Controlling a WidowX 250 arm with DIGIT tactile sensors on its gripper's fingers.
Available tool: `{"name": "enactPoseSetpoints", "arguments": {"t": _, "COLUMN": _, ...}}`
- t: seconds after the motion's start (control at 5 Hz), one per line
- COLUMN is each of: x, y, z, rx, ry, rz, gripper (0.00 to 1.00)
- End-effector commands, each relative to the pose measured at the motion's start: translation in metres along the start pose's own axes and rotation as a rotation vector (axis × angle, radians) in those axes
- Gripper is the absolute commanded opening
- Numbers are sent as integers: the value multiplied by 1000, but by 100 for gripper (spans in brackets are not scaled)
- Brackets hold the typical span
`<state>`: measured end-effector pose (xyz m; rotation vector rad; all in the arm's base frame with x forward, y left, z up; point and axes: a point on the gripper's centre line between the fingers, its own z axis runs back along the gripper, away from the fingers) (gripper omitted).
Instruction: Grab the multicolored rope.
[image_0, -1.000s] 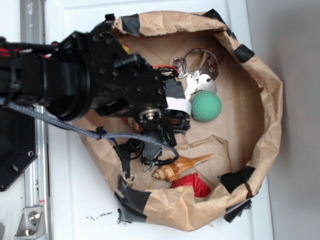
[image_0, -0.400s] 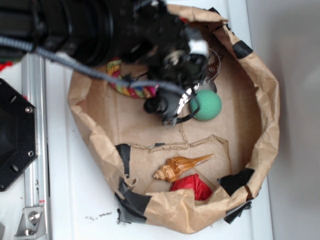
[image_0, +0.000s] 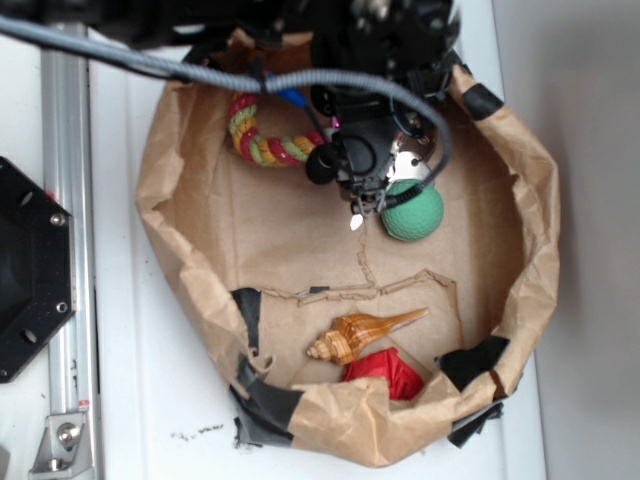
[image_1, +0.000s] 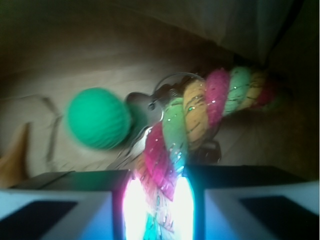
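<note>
Black tool (image_1: 159, 205) at the bottom of the wrist view, its 2 fingers (image_1: 60, 205) nearly closed, with one end of the multicolored rope (image_1: 192, 125) clamped between them and a bright glare in the narrow gap. From the fingers the rope runs up and bends away to the right, pink, yellow and light green strands twisted together, its far end blurred against the paper wall.

From outside, the tool (image_0: 365, 165) hangs under the dark arm at the top of the brown paper bag (image_0: 200, 250), a grey braided cable (image_0: 150, 65) looping across in front of it. The rope (image_0: 265, 140) stretches left from the tool and curls upward at its free end, sitting in the upper left part of the bag.

Just beside the tool, down and to the right, is the green ball (image_0: 413, 211), and a bunch of metal keys (image_0: 410, 165) peeks out between ball and tool. In the wrist view the ball (image_1: 98, 119) is left of the rope, the keys (image_1: 145, 102) behind it.

Lower in the bag, well apart from the tool, lies an orange spiral seashell (image_0: 355, 335), with a crumpled red object (image_0: 385, 372) touching it below. Black tape (image_0: 265, 395) patches the bag's rim, and the bag rests on a white counter (image_0: 130, 400).
</note>
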<state>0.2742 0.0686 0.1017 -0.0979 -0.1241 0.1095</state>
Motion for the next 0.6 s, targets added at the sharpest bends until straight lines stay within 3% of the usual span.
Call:
{"name": "enactPoseSetpoints", "arguments": {"t": 0.0, "x": -15, "y": -41, "z": 37, "rx": 47, "ry": -31, "rz": -175, "gripper": 0}}
{"name": "enactPoseSetpoints", "arguments": {"t": 0.4, "x": -26, "y": -57, "z": 35, "rx": 63, "ry": -36, "rz": -210, "gripper": 0}}
